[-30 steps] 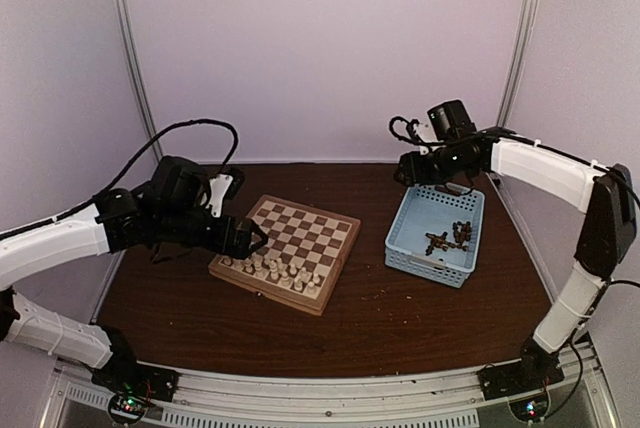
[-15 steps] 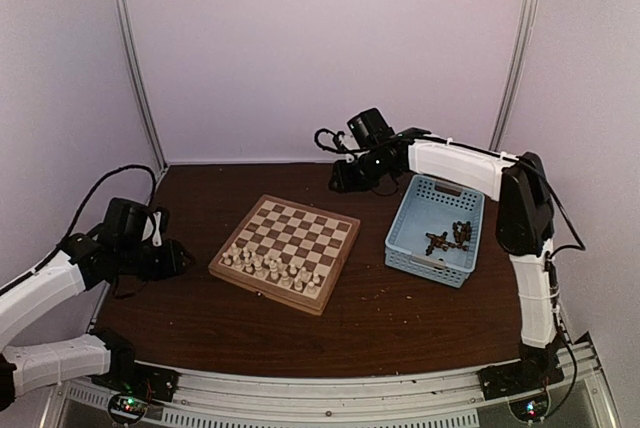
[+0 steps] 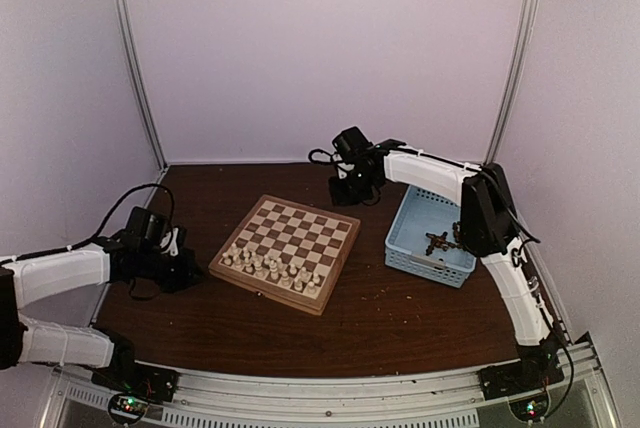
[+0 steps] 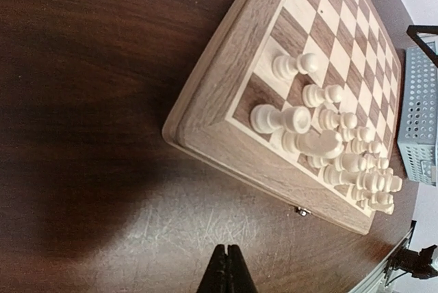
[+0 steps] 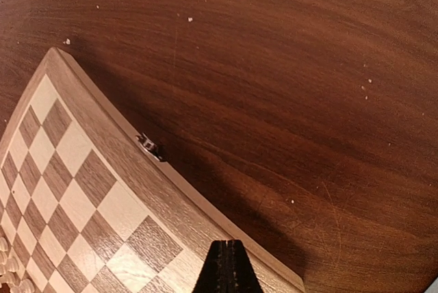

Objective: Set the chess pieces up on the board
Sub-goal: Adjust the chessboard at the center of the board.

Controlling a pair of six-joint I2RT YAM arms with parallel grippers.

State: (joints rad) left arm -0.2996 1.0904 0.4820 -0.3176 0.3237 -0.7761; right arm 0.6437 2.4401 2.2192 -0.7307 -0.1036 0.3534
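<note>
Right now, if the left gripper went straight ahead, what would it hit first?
Probably the board, on its wooden side near the cream pieces. The left gripper could scrape the table first; depth is unclear.

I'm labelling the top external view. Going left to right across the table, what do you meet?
left tool → board → blue basket

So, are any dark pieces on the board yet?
No, only cream pieces stand on the board, along its near edge; the dark pieces lie in the blue basket.
</note>
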